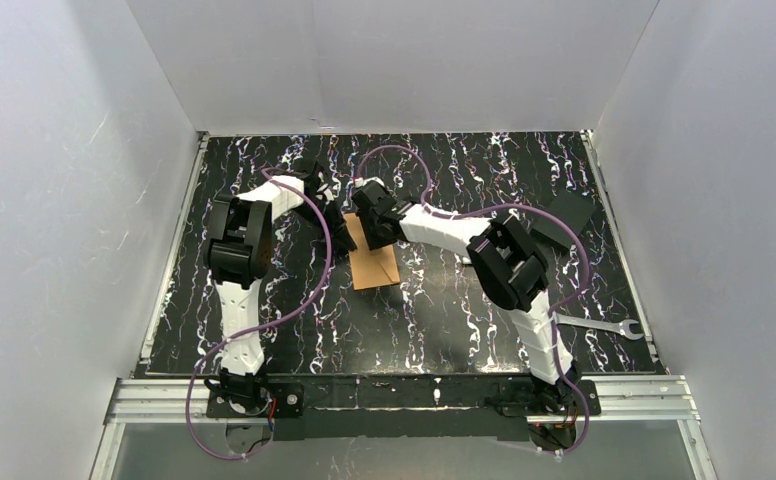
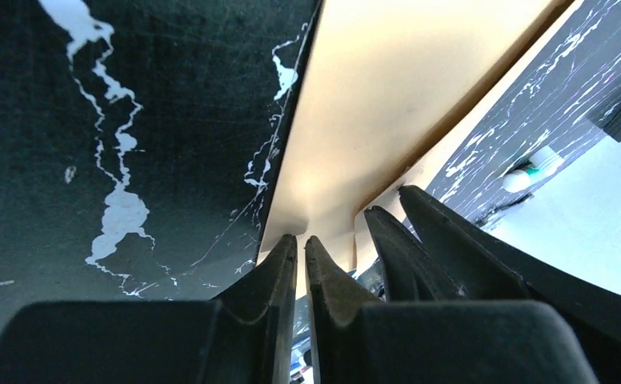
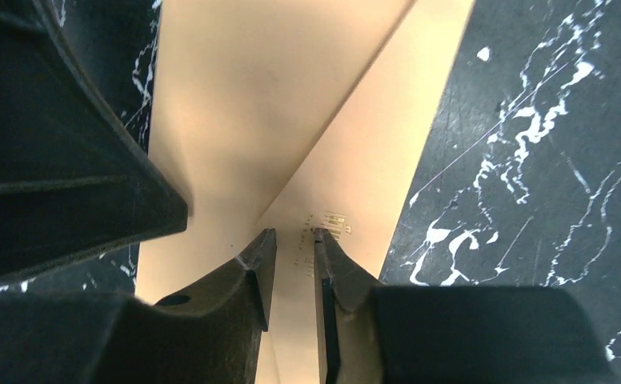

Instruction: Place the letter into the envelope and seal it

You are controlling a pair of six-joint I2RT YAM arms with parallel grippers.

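Top cam: the envelope (image 1: 376, 265) lies flat on the black table (image 1: 444, 330), near the middle, btw the two arms. Both arms reach in to it. The left gripper (image 1: 342, 238) is about midway along the left edge and the right gripper (image 1: 362, 232) is just beside it. From up here the fingers are too small to read. A wrench (image 1: 604, 325) lies far off on the R side, and a flat black thing (image 1: 564, 220) sits near the R wall. Only this view shows the wrench.

L wrist cam: very close up. The left gripper's two fingers (image 2: 279, 264) are almost together, w/ their tips over the envelope (image 2: 371, 104), not pinching it. Its edge lies flat on the table. The other gripper's fingers (image 2: 407, 240) sit right next to them.

R wrist cam: this one shows the envelope's pointy flap (image 3: 235, 104) too. A paler strip (image 3: 371, 144) w/ tiny marks runs beside it; can't tell if that is the letter. The right gripper's fingers (image 3: 259, 260) stand a bit apart, tips over the paper, nothing pinched.
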